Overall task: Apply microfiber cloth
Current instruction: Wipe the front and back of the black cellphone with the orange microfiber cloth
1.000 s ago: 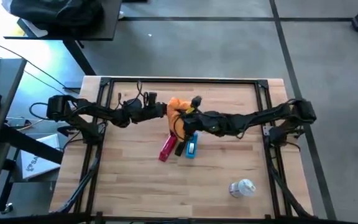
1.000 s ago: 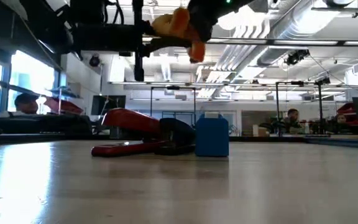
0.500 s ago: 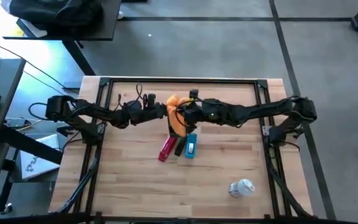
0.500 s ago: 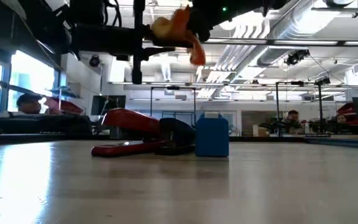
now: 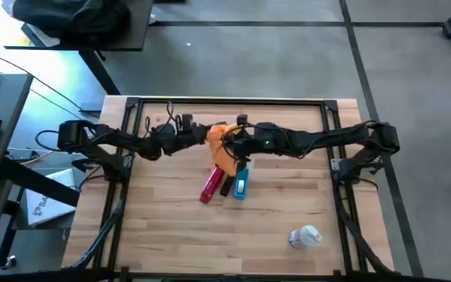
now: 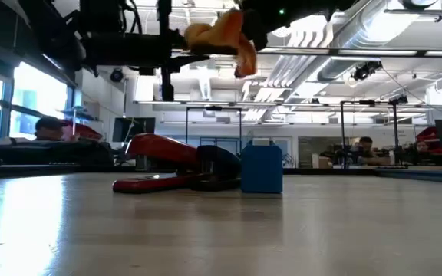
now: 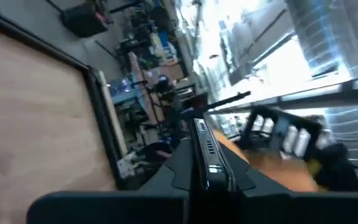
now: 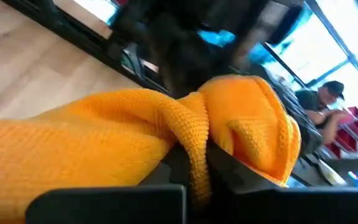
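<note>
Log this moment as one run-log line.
cloth: microfiber cloth held aloft between both arms | right gripper: shut on it | left gripper: at cloth | stapler: on table

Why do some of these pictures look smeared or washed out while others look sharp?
The left wrist view is streaked with motion blur, and bright ceiling light washes out its upper part. In the right wrist view the orange cloth sits so near that its weave shows while the room behind goes soft. The low view has window glare at its left edge. The high view has floor glare at its upper left.
</note>
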Robot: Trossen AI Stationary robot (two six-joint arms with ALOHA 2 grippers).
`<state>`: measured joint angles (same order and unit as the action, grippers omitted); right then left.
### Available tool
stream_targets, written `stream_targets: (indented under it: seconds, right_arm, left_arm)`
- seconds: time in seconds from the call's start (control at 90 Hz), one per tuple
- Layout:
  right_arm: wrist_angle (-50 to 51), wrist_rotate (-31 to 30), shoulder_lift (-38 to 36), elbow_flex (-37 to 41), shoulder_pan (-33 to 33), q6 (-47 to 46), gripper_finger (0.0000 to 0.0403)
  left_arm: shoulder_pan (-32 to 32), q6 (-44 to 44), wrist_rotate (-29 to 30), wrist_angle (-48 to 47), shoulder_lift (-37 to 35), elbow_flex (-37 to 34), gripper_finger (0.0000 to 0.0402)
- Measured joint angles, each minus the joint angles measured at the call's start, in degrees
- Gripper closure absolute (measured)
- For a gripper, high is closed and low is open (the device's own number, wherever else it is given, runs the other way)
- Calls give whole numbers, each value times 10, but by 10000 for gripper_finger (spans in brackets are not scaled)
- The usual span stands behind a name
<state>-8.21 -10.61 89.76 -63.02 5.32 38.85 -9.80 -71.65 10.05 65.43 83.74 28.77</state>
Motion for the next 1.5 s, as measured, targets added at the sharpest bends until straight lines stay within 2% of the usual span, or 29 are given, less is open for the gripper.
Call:
stream_targets:
  seconds: [0.222,0.344,0.444,0.489,0.667,1.056,1.3,1.389,1.5]
  right_arm:
    - [105,-45,-36,4,32,1,403]
    - [78,-42,-48,2,18,14,403]
    - [60,-87,-50,3,-2,66,403]
    - [42,-89,-53,3,-7,80,403]
    - [9,30,-50,1,-9,50,403]
    - [-120,157,60,1,21,18,403]
    - [-84,202,65,1,3,-55,403]
    - [-57,198,65,1,-14,-76,403]
    - [-13,158,60,1,-42,-95,403]
  left_arm:
    - [5,-4,-8,64,-10,-26,394]
    - [4,15,3,59,-6,-26,394]
    - [-1,14,6,58,-7,-25,394]
    - [-3,15,10,44,-7,-25,394]
    - [-4,28,44,23,-6,-26,394]
    - [-11,31,70,-33,-5,0,394]
    - [-39,40,82,-38,-5,7,394]
    - [-46,46,95,-27,-5,7,394]
    - [-49,56,109,-13,-5,8,394]
